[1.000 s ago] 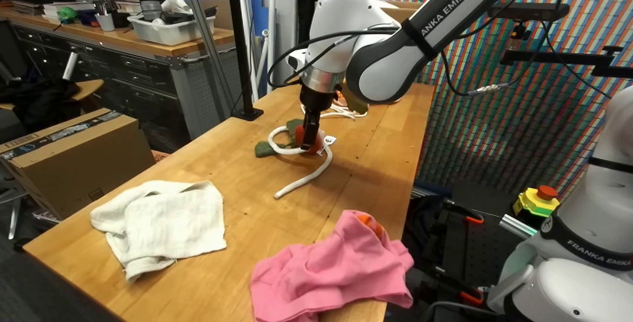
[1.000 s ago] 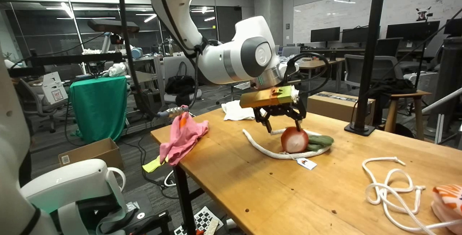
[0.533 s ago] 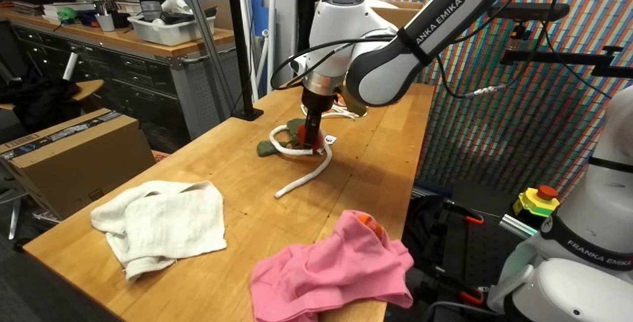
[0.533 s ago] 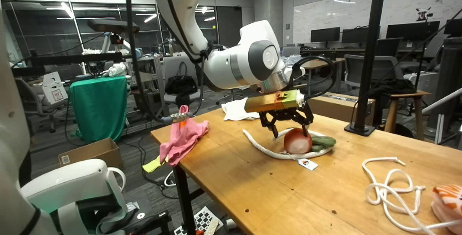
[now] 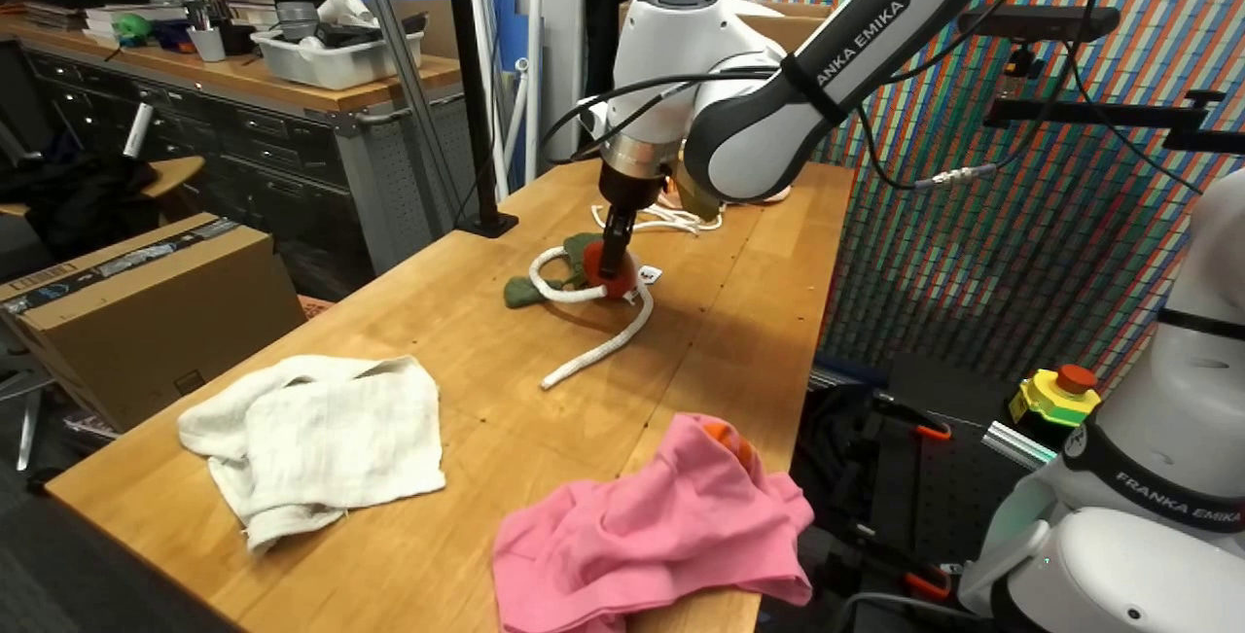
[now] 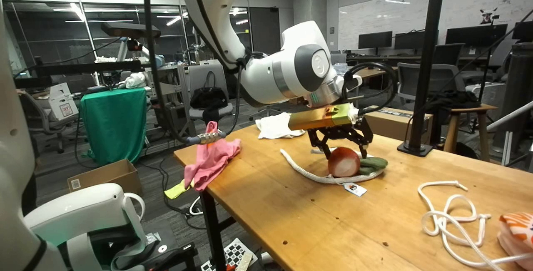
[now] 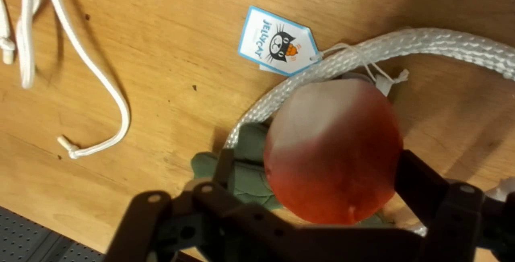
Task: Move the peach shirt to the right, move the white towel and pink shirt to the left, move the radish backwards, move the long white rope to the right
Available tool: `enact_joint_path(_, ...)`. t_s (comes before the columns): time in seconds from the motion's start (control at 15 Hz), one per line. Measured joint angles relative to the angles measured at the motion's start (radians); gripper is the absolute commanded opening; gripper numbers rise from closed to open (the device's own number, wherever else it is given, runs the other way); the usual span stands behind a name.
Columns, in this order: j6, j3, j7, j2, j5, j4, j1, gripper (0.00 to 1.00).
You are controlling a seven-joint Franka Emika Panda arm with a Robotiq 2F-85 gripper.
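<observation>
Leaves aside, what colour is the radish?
Red, turning whitish at one end; the radish shows best in the wrist view.

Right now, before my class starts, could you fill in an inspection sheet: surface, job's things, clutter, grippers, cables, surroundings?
Surface: wooden table, dotted with small dark marks.
Job's things: white towel, creased; pink shirt, crumpled, partly over the table's edge; radish, lying on its side, with the long white rope curving around it; peach shirt, only partly in view.
Clutter: thin white cord, tangled beside the peach shirt; printed tag next to the radish.
Grippers: single gripper, open, straddling the radish; contact unclear.
Cables: black cable, hanging in a loop, with a metal connector.
Surroundings: cardboard box beside the table; red-and-yellow button beyond the table's edge.
</observation>
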Motion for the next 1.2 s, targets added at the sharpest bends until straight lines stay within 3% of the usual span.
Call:
enact_joint_path(0.4, 0.018, -0.016, 0.035, 0.021, -0.005, 0.005, 0.000, 1.00)
enact_joint_path(0.47, 0.025, -0.018, 0.038, 0.026, -0.005, 0.008, 0.000, 0.75)
enact_joint_path(0.6, 0.038, -0.022, 0.042, 0.035, -0.005, 0.013, 0.000, 0.66)
enact_joint_path(1.07, 0.054, -0.035, 0.051, 0.050, -0.005, 0.027, 0.000, 0.12)
enact_joint_path(1.2, 0.054, -0.039, 0.051, 0.050, -0.005, 0.032, -0.001, 0.08)
